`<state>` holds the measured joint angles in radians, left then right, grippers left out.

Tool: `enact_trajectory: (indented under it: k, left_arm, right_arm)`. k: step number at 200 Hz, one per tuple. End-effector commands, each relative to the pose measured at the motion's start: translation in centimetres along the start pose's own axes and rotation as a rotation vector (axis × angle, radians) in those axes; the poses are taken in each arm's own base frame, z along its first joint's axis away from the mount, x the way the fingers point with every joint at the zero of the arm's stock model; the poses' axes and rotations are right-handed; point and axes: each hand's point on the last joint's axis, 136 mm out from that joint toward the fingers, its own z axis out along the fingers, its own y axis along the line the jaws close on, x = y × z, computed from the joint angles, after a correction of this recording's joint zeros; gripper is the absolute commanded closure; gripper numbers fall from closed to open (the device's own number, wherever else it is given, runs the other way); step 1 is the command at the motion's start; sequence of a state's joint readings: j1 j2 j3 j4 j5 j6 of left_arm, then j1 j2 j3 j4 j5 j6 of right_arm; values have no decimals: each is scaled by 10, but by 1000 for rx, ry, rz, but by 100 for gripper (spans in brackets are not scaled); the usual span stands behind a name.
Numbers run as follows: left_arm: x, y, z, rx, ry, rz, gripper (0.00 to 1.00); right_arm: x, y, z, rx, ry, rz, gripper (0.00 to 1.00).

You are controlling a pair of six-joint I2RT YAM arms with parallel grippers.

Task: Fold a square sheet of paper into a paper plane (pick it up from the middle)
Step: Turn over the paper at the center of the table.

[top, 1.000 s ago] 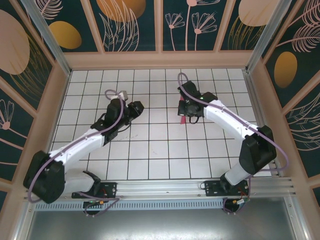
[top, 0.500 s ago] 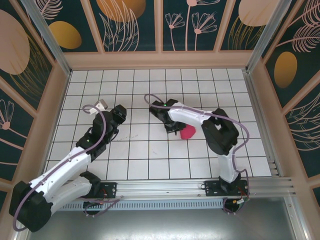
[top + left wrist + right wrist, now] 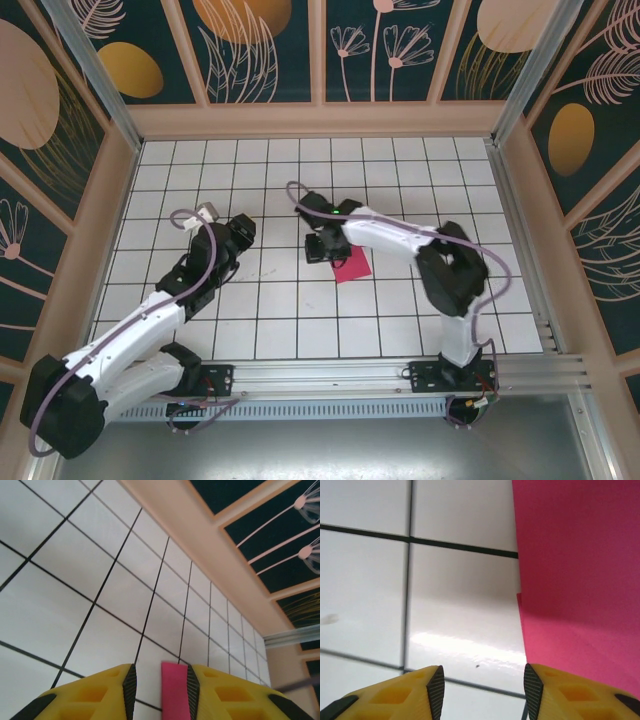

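Observation:
The magenta-pink paper (image 3: 352,266), folded into layers, lies flat on the white grid table (image 3: 280,300) just right of centre. In the right wrist view the paper (image 3: 570,555) shows a stepped left edge. My right gripper (image 3: 328,250) hovers at the paper's left edge. Its jaws (image 3: 484,685) stand open over bare table, and the right fingertip (image 3: 540,690) sits at the paper's border. My left gripper (image 3: 240,228) is about two tiles to the left. Its jaws (image 3: 161,680) are apart, and the pink seen between them is the paper on the table beyond.
A raised wooden rim (image 3: 320,120) encloses the table at the back and on both sides. An aluminium rail (image 3: 330,375) carrying both arm bases runs along the near edge. Open grid tiles lie in front of the paper and between the two arms.
My right gripper, shut on the pink paper a second ago, swung left and down, then opened and left the paper flat on the table. The left arm drew back to the left.

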<state>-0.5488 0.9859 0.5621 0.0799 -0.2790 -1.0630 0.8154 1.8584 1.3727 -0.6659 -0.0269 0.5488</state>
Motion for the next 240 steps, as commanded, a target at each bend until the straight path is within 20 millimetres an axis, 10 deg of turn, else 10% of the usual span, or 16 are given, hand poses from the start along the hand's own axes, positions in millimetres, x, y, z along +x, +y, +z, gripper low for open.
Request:
enact_trajectory:
  k: [1,50,151,205,240]
  left_arm:
    - [7,-18,8,61,53,16,64]
    - [33,-34,30,104,183,46,63]
    - [64,-40,54,128,325,43,63]
    - [74,-47,60,155,375,38,63]
    - [79,-57,63,191,408,49,63]
  right_arm:
    - [-25,10,-37,-309,-108,86,55]
    - [-3,-33,-18,-478,-74,207,87]
    - [40,-54,54,-408,108,479,88]
    - [46,-41,60,-468,129,593,87]
    - [15,-30,21,-499,-27,490,85]
